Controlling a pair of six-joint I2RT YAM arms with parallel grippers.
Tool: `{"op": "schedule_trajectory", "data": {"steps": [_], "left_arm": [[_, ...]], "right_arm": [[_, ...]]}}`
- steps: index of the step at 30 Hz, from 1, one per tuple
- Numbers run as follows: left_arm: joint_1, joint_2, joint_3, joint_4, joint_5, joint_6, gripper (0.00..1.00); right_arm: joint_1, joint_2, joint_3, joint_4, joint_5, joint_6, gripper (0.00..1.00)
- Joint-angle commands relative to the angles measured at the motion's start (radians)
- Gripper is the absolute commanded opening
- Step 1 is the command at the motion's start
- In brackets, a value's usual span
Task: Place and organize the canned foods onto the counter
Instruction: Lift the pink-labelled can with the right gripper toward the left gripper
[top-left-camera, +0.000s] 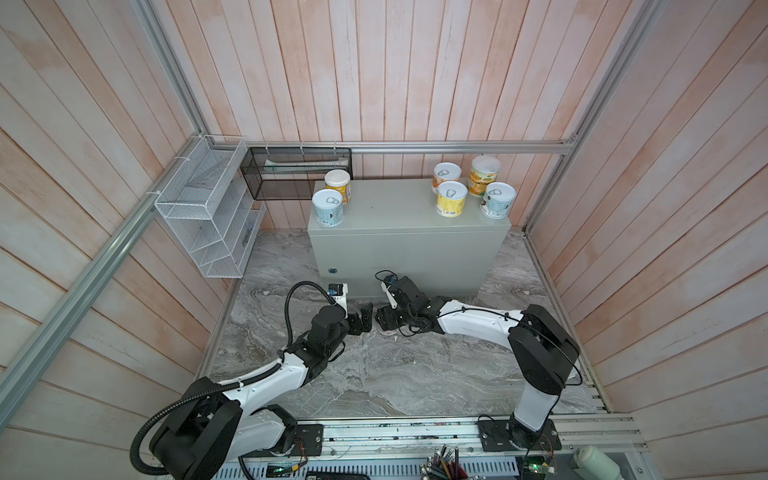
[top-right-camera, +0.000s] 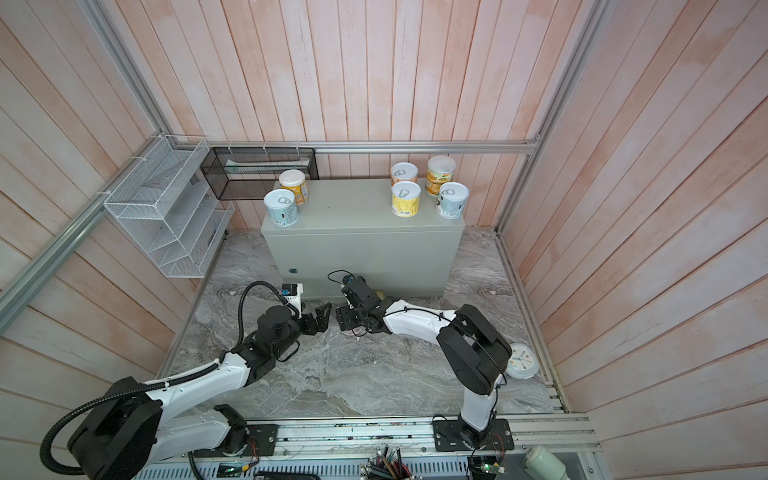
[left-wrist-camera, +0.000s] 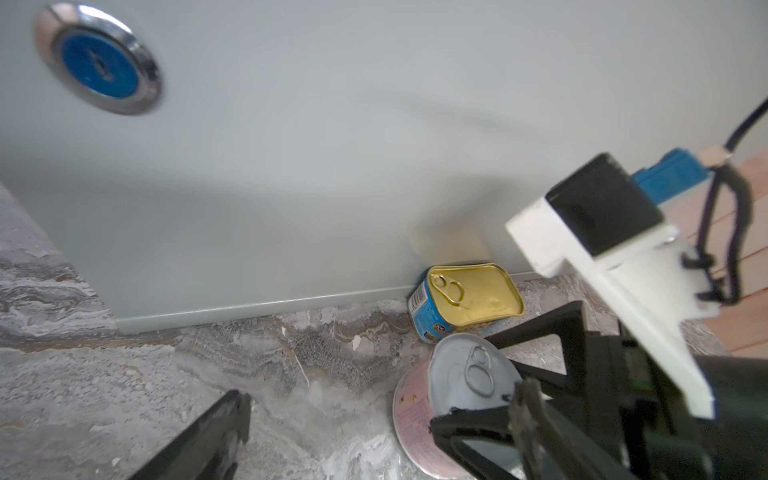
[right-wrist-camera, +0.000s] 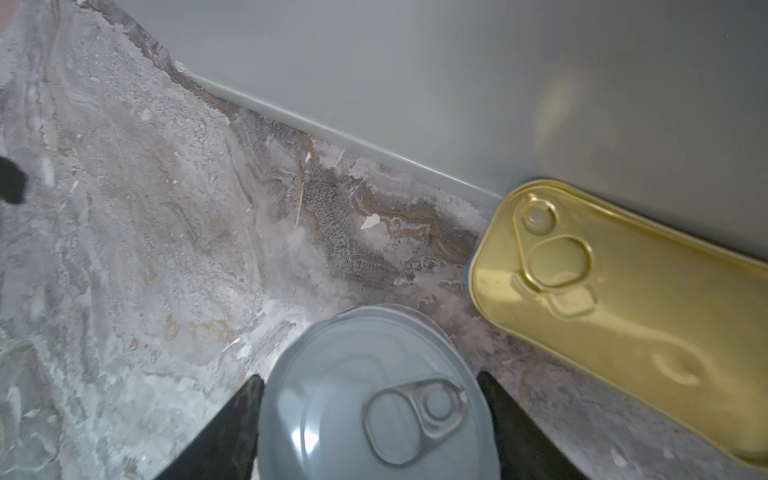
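Item: pink-label can (left-wrist-camera: 469, 374), round, silver pull-tab top, standing on marble floor (top-left-camera: 374, 374) just in front of counter (top-left-camera: 395, 208), near gold-top rect. tin (right-wrist-camera: 623, 311), which lies against counter's front base. Stock on counter top: 6 cans, i.e. a pair at left end (top-left-camera: 328, 207) and a cluster of 4 at right end (top-left-camera: 451, 198); middle bare. R gripper (right-wrist-camera: 370, 378): about three-quarters spread, jaws straddling pink can, pads look in contact w/ both sides; can not lifted as far as visible. L gripper (top-left-camera: 362, 319): fully spread, empty, hovering just beside R gripper, low over marble. Handling (est.): can rigid, won't dent under pinch; prob. moderate weight if full; smooth wall + paper label = may slip, so grip across diameter at mid-height, below rim, clear of tab. Gold tin: low, flat, one long side against counter, so prob. needs pinch across its short width or a pull-out first.
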Motion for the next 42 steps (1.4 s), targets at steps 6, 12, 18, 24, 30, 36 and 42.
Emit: {"op": "schedule_trajectory", "data": {"steps": [6, 12, 18, 24, 30, 36, 42], "left_arm": [[0.005, -0.015, 0.012, 0.023, 0.114, 0.094, 1.00], [0.005, -0.043, -0.009, 0.075, 0.200, 0.137, 1.00], [0.001, -0.042, -0.028, 0.175, 0.392, 0.169, 1.00], [-0.046, 0.015, -0.014, 0.240, 0.502, 0.239, 1.00], [-0.081, 0.073, 0.070, 0.209, 0.555, 0.284, 1.00], [-0.088, 0.122, 0.134, 0.196, 0.604, 0.293, 0.96], [-0.099, 0.184, 0.178, 0.215, 0.634, 0.287, 0.93]], "right_arm": [[-0.061, -0.161, -0.003, -0.022, -0.106, -0.013, 0.58], [-0.134, -0.260, -0.038, -0.038, -0.192, -0.023, 0.58], [-0.183, -0.351, -0.070, -0.046, -0.257, -0.027, 0.58], [-0.198, -0.404, -0.080, -0.048, -0.317, -0.039, 0.58], [-0.200, -0.423, -0.078, -0.092, -0.381, -0.061, 0.58], [-0.202, -0.473, -0.112, -0.088, -0.397, -0.067, 0.58], [-0.214, -0.501, -0.123, -0.074, -0.468, -0.059, 0.58]]}}
